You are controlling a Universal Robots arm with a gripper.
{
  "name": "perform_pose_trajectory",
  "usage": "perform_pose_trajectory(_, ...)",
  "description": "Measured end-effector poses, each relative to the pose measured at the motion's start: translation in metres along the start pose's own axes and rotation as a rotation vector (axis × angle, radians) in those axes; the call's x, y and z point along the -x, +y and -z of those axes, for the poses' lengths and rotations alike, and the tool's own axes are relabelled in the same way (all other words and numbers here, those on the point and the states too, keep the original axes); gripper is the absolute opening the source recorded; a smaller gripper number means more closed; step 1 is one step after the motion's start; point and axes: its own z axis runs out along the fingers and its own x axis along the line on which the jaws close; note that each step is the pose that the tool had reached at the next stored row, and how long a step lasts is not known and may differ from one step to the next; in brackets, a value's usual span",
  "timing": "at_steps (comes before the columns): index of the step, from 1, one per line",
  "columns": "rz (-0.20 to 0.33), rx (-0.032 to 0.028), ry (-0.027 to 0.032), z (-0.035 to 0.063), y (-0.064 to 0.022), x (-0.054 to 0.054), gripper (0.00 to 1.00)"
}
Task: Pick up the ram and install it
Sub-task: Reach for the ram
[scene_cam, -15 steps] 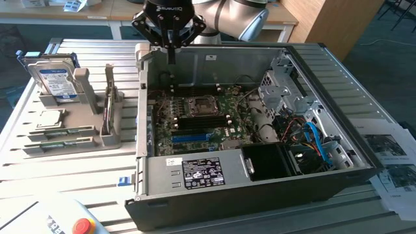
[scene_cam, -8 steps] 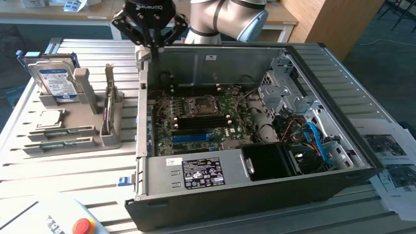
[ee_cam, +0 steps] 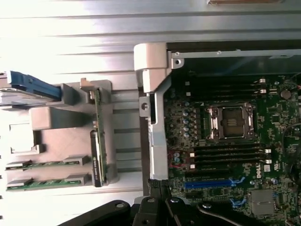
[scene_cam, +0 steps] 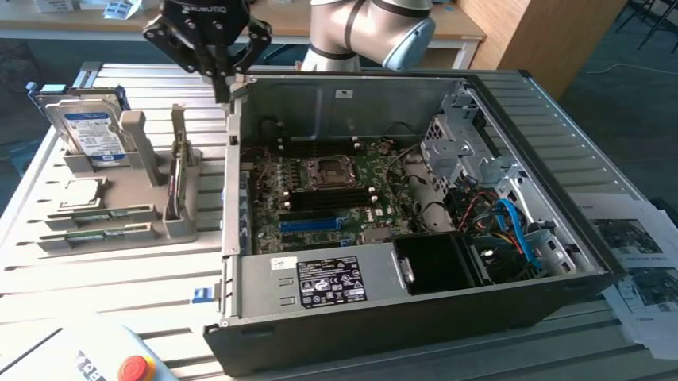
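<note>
Hovering above the computer case (scene_cam: pixel 424 317), the end effector (scene_cam: pixel 221 94) hangs over the case's far corner on the side where the grey holder (scene_cam: pixel 136 139) stands; fingers pressed together, narrow, nothing visible between them; the arm (scene_cam: pixel 366 28) comes in from behind the case; grey holder sits on the slatted counter (scene_cam: pixel 106 274) just beside the case's side wall. Ram not picked up: one ram stick (scene_cam: pixel 94 216) and a second ram stick (scene_cam: pixel 90 236) lie parallel in the holder's low slots, long axes pointing toward the case, on the holder's half away from the case; both well apart from the end effector. Expansion card (scene_cam: pixel 177 163) stands upright on edge in the holder, the holder's item nearest the case; hard drive (scene_cam: pixel 89 131) stands upright at the holder's end level with the case's far corner; a square chip (scene_cam: pixel 82 190) lies flat between hard drive and ram sticks. Inside the case: green motherboard (scene_cam: pixel 317 202) lying flat; open processor socket (scene_cam: pixel 323 172) at its middle; power supply (scene_cam: pixel 323 282) along the case's near wall; blue cables (scene_cam: pixel 517 230) on the case's side away from the holder; dark memory slots (ee_cam: pixel 230 149) run beside the socket, possibly empty, too dark to be sure. Papers (scene_cam: pixel 636 266) lie on the counter past the case's side away from the holder; a red button (scene_cam: pixel 132 367) sits off the case's near corner.
</note>
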Motion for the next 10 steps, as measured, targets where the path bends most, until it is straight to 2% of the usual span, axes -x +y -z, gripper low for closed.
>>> perform_pose_trajectory(10,0.000,-0.0001,0.0001,0.0008,-0.0005,-0.046,0.10)
